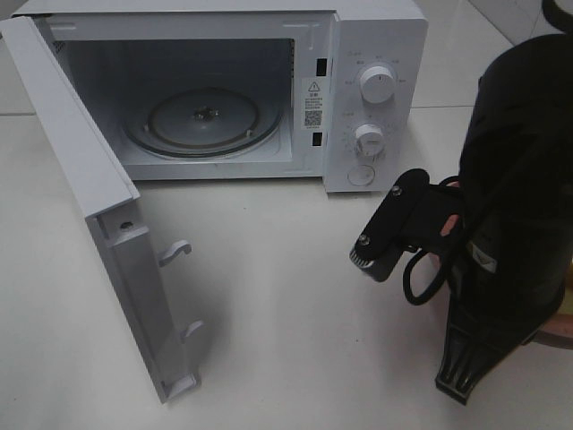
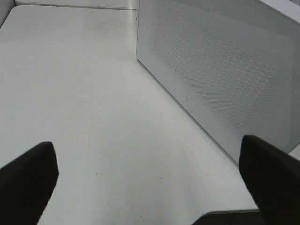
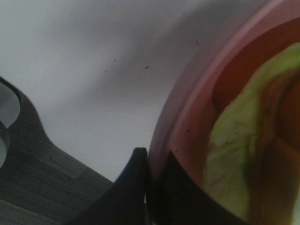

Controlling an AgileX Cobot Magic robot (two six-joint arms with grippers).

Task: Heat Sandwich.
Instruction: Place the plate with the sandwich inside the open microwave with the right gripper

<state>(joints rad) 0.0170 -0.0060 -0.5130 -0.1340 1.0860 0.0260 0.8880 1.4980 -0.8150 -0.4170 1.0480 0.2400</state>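
Transport, seemingly: right jaws pinch rim of round pink plate (image 3: 185,117), green-filled sandwich (image 3: 234,159) aboard, four o'clock of open white microwave (image 1: 376,54); left jaws wide, empty. Next: level slide onto glass turntable (image 1: 206,121).

Black arm (image 1: 519,170), looped black cable (image 1: 409,285), two silver screws (image 1: 364,239).

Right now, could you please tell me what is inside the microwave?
Inside the microwave, only a bare glass turntable shows. The cavity's ceiling is hidden by the casing.
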